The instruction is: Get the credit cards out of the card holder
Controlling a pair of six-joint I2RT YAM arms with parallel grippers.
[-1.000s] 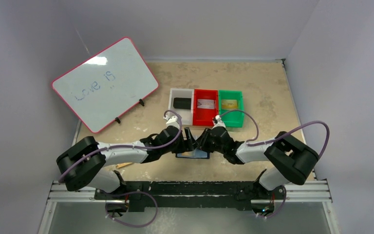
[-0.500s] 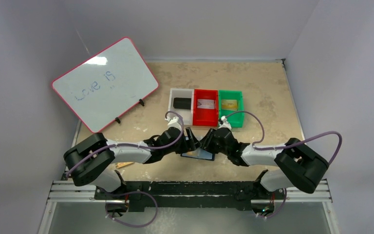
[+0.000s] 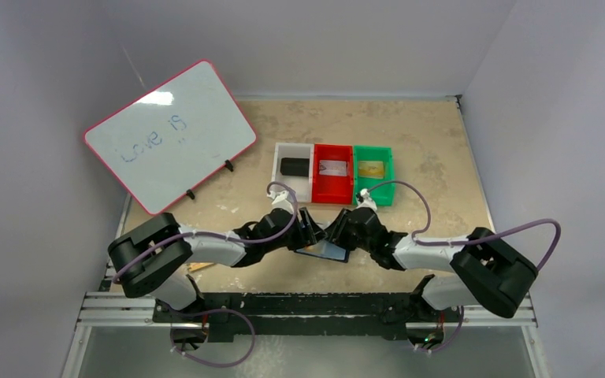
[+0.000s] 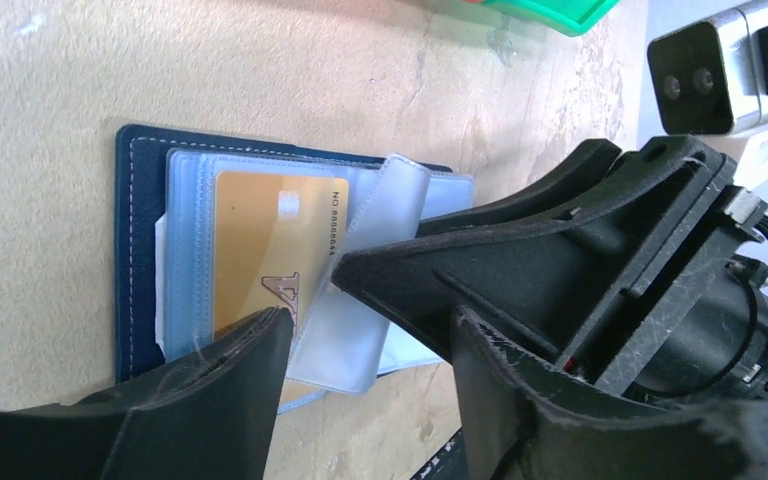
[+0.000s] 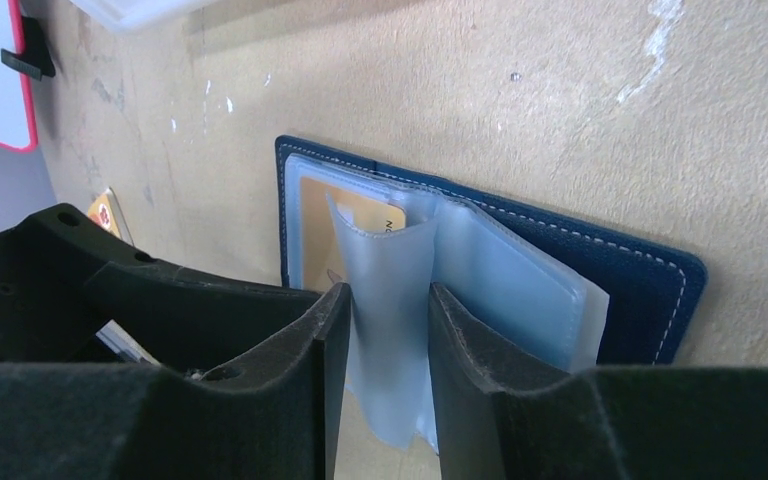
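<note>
At far left a pink-framed whiteboard (image 3: 169, 134) stood propped on the table (image 3: 425, 157). The left gripper (image 4: 370, 330) was released, jaws spread wide, one fingertip (image 4: 260, 335) at the lower edge of a gold credit card (image 4: 260, 240). That card sat in a clear pocket on the left half of the navy card holder (image 4: 140, 250), which lay open and flat on the table between the two grippers. The right gripper (image 5: 388, 295) was clenched on a translucent plastic sleeve (image 5: 385, 250) of the holder, lifting it off the page. Beyond them stood a white bin (image 3: 278, 169) with a black item (image 3: 292, 165), a red bin (image 3: 332, 193) with a pale card (image 3: 332, 167), and a green bin (image 3: 374, 197) with a yellowish card (image 3: 370, 168).
</note>
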